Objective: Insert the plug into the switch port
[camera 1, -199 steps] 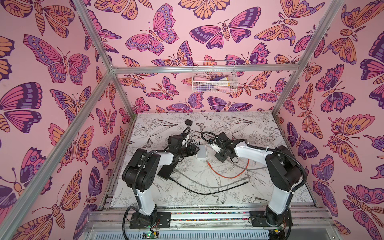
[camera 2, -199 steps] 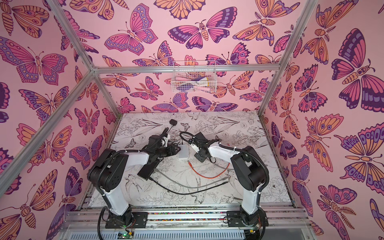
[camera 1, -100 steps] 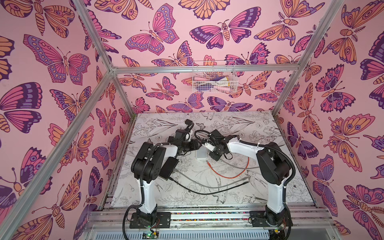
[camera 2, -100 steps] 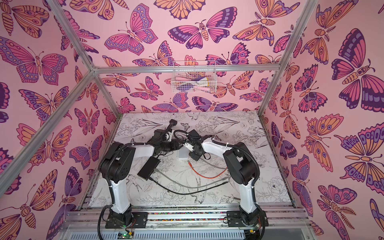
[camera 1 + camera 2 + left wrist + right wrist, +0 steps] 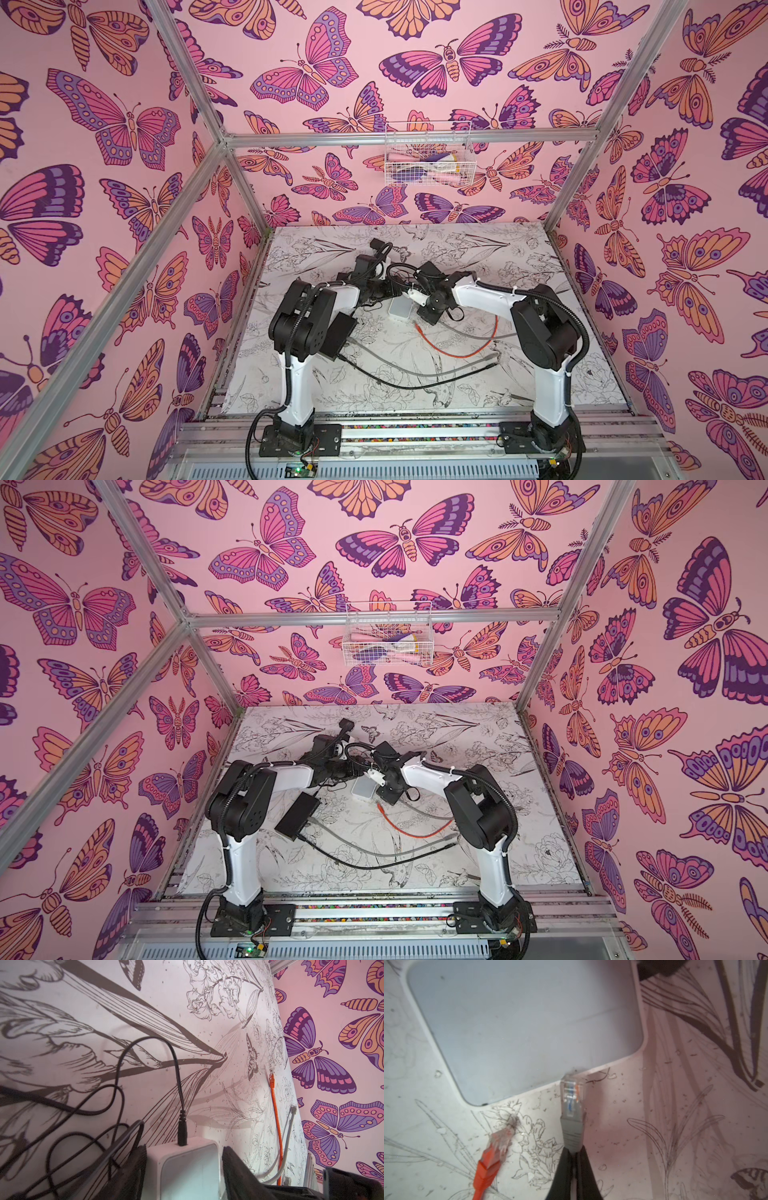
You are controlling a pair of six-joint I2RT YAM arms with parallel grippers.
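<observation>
The white switch point(image 5: 182, 1169) is held tilted mid-table, and it shows in both top views point(image 5: 399, 308) point(image 5: 362, 788). My left gripper point(image 5: 184, 1148) is shut on it, one black finger against each side. My right gripper point(image 5: 574, 1153) is shut on the grey boot of a cable. Its clear plug point(image 5: 572, 1093) sticks out past the fingers, and its tip touches the switch's point(image 5: 525, 1022) near edge at table level. The port itself is hidden under that edge. In a top view the right gripper point(image 5: 427, 315) sits just right of the switch.
A black power lead point(image 5: 182, 1134) is plugged into the switch's far side. An orange cable's plug point(image 5: 500, 1140) lies beside the grey one. A black adapter box point(image 5: 338, 336) and grey and black cables point(image 5: 440, 365) lie nearer the front. A wire basket point(image 5: 428, 153) hangs on the back wall.
Both elbows have swung inward and back. The right gripper has carried the grey plug leftward up to the switch. The left gripper still holds the switch in place.
</observation>
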